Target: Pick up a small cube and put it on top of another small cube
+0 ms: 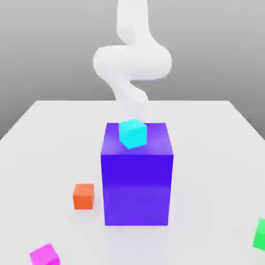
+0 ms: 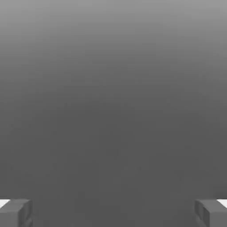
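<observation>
- While the claw (image 2: 113,213) stands wide, its two fingers well apart with nothing between them, the small magenta cube (image 1: 45,255) sits on the white table (image 1: 207,155), near the exterior view's lower left corner.
- The single arm (image 1: 133,62) comes down on the far side of the big blue block (image 1: 137,189), so the magenta cube lies from it toward the viewer and off to the exterior view's left.
- That diagonal is what the next move likely turns on: reaching the cube calls for passing around or over the block, with room for the cyan cube (image 1: 133,133) on top of it.
- Being a cube, the magenta one has no long axis; it looks turned against the table's edges, so the claw should probably twist to meet two opposite faces.
- The orange cube (image 1: 83,196), just beside the block, lies between block and magenta cube; whether it is the stacking base I cannot tell.
</observation>
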